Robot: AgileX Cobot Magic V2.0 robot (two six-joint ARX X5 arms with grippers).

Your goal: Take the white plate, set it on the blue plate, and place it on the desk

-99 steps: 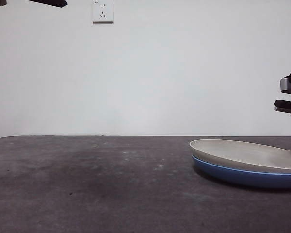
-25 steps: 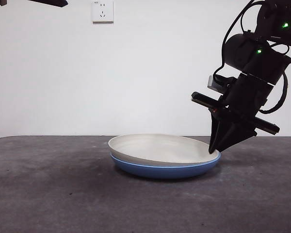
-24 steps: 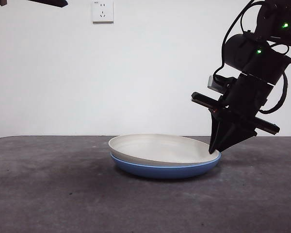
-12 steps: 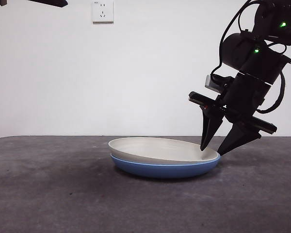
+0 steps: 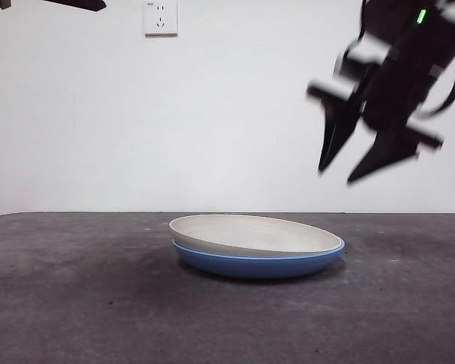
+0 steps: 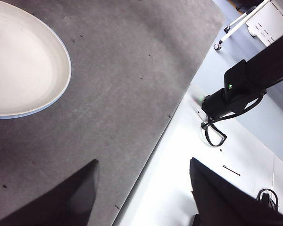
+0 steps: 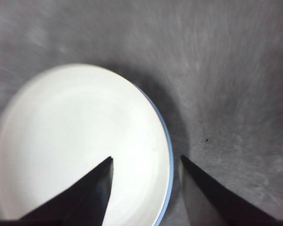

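White plate nested on blue plate
Right gripper above, jaws apart and empty; the tilted white plate could slide onto the desk if nudged

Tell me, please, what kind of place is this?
Probably a robot test room, not a kitchen: a bare grey desk at a plain white wall with one socket, and a wheeled stand beside the desk.
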